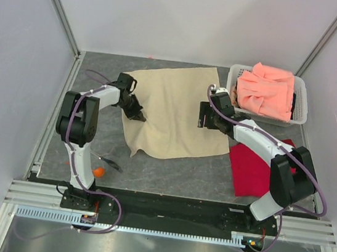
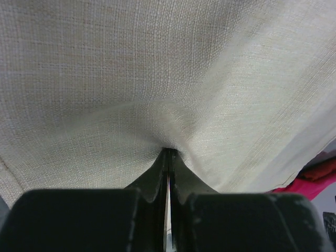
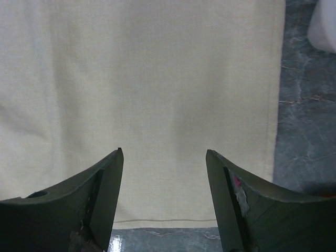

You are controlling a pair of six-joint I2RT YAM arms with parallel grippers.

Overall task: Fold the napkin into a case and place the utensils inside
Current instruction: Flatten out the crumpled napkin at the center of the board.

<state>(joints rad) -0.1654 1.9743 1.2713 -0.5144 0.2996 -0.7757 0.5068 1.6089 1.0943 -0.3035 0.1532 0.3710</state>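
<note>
Top external: napkin point(image 1: 176, 111) spread mostly flat on the table, just beside the white basket point(image 1: 302, 101), on its left-arm side. Left gripper point(image 1: 137, 114) clamped on a pinch of napkin well in from the edge farthest from the basket; cloth puckers at the tips. Right gripper point(image 1: 201, 119) jaws wide, nothing held, over the napkin edge nearest the basket. Orange spoon point(image 1: 98, 171) and dark utensil point(image 1: 111, 164) lie well apart from the basket, near the left arm's base.
</note>
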